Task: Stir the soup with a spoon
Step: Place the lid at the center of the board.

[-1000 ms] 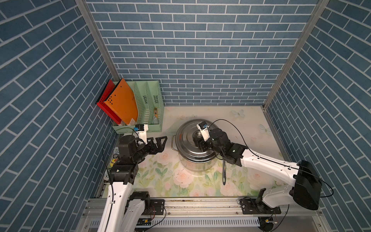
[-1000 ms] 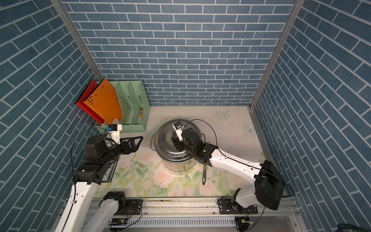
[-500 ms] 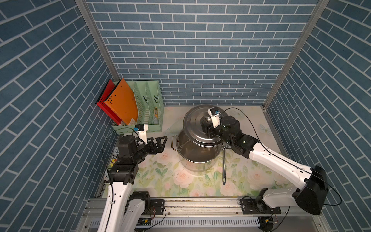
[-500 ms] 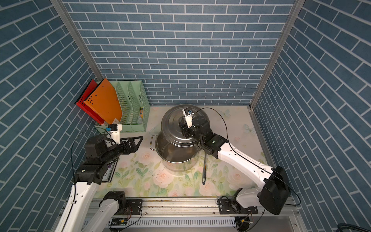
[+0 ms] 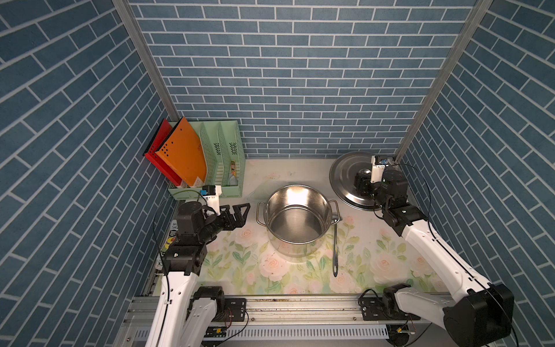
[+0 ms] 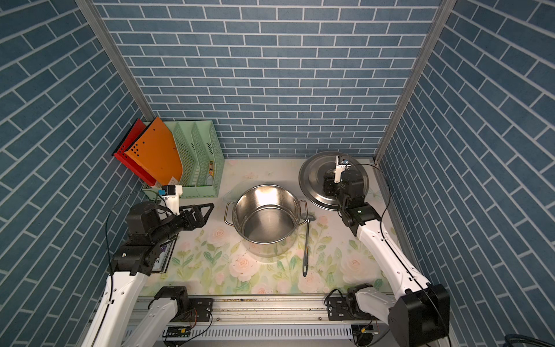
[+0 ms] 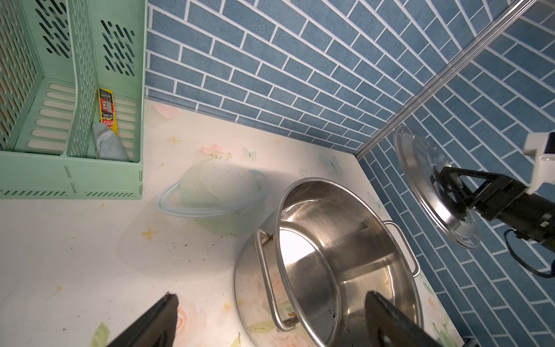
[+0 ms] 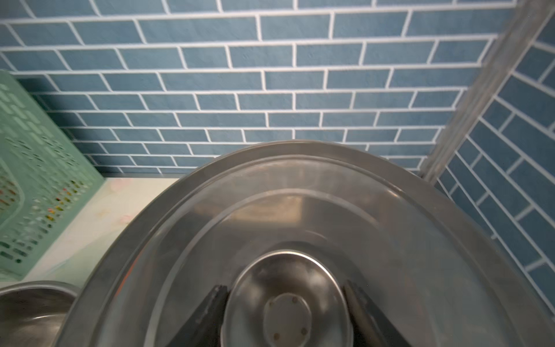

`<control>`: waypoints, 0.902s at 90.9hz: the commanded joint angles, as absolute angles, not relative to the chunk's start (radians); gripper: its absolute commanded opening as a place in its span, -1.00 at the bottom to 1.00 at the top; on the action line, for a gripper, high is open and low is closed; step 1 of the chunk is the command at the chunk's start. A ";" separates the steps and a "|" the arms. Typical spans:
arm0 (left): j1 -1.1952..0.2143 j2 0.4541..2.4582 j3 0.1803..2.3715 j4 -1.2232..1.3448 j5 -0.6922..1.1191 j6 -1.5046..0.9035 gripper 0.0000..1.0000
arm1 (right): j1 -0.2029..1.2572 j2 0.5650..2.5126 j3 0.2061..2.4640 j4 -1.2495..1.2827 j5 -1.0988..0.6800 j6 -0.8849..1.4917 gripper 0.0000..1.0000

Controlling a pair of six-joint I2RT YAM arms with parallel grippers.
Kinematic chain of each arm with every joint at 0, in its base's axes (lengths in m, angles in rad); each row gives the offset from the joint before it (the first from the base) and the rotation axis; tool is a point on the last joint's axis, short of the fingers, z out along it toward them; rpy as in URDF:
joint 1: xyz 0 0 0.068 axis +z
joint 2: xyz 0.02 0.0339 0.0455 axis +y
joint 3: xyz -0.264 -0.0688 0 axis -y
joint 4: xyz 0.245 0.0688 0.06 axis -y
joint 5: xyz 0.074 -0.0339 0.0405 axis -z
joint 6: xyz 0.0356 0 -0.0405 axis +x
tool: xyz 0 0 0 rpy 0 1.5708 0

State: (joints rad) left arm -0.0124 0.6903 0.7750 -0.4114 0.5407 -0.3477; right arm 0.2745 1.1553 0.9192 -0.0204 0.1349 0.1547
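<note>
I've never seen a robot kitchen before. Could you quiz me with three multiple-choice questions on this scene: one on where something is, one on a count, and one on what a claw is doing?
1. Where does the long slim dark-handled spoon lie relative to the large shiny steel pot?
A) inside it
B) on the flowered mat beside it, toward the right arm
C) far behind it, by the wall

2. How many loop handles has the pot?
A) one
B) two
C) four

3. What is the right gripper doing?
A) hanging open, empty
B) shut on the knob of the flat round steel lid, held off the pot
C) gripping the spoon

Answers:
1 B: the spoon lies flat on the mat next to the pot's wall.
2 B: both top views show one loop on each side.
3 B: the right wrist view shows fingers on either side of the knob.
</note>
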 commanded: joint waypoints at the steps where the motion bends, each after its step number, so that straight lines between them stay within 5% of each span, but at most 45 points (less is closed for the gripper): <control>1: -0.011 0.690 0.798 -0.419 0.551 -0.338 1.00 | 0.187 1.163 0.842 0.089 0.084 0.226 -0.40; 24: -0.011 0.686 0.805 -0.432 0.550 -0.325 1.00 | 0.022 1.275 0.740 0.232 0.076 0.257 -0.41; 82: -0.011 0.657 0.798 -0.405 0.532 -0.318 1.00 | 0.012 1.684 0.855 0.280 0.088 0.244 -0.41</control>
